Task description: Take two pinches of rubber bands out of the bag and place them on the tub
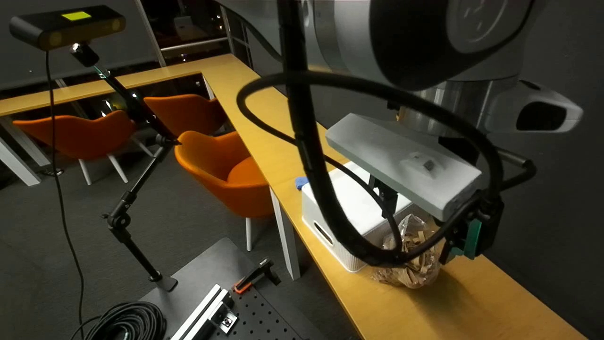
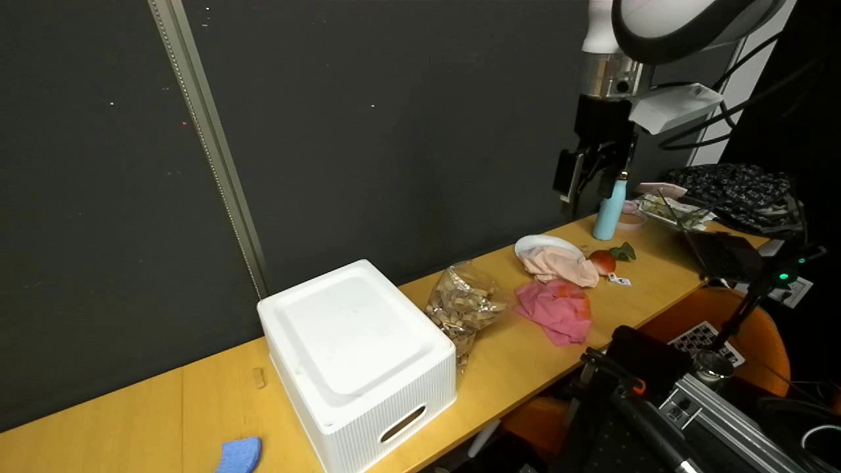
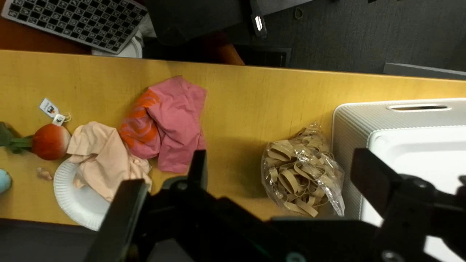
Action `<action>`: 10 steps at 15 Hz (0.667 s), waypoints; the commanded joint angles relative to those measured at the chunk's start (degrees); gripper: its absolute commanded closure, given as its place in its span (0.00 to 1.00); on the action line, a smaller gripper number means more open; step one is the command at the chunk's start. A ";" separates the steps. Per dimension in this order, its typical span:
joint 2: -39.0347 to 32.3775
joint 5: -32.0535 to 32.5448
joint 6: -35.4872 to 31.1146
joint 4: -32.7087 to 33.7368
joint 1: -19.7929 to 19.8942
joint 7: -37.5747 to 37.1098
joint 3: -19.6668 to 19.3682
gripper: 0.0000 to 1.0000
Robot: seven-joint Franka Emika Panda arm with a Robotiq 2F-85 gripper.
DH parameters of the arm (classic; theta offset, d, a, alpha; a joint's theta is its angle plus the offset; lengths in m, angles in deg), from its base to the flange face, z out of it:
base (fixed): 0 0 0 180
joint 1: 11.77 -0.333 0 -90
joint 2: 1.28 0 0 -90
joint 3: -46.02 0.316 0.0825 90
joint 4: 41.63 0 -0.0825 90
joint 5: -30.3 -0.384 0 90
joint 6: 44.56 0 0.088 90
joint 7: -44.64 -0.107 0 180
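The fingers (image 3: pixel 373 178) of the gripper (image 2: pixel 586 180) stand wide apart with nothing between them, well above the table (image 3: pixel 240 94). With the wrist view read as a dial, 12 at the top, the plastic bag (image 3: pixel 304 174) sits at 4 o'clock from centre, packed with tan rubber bands (image 3: pixel 289 180); none show on the tub (image 3: pixel 411 118), so the 1st of the 2 pinches is probably the step in hand. Doing it well likely means centring over the bands, coming straight down where loops stand proud, and closing on a few without nipping the film, which could drag the whole bag along. A slow lift should let tangled loops drop free. The film is clear and crinkled, with bright glints; the bands are flat, matte, curled strips. From the bag, the tub stands just beside it at 3 o'clock, white and rigid-looking, with ribbed walls, rounded corners and a flat recessed top that should catch bands. At 10 o'clock lies a rumpled pink cloth (image 3: pixel 174 120); at 9, a limp peach cloth (image 3: pixel 103 156) droops over a fluted paper plate (image 3: pixel 79 203).
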 commanded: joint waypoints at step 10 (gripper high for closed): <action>-23.68 3.55 -12.29 14.47 -4.66 1.50 1.78 0.00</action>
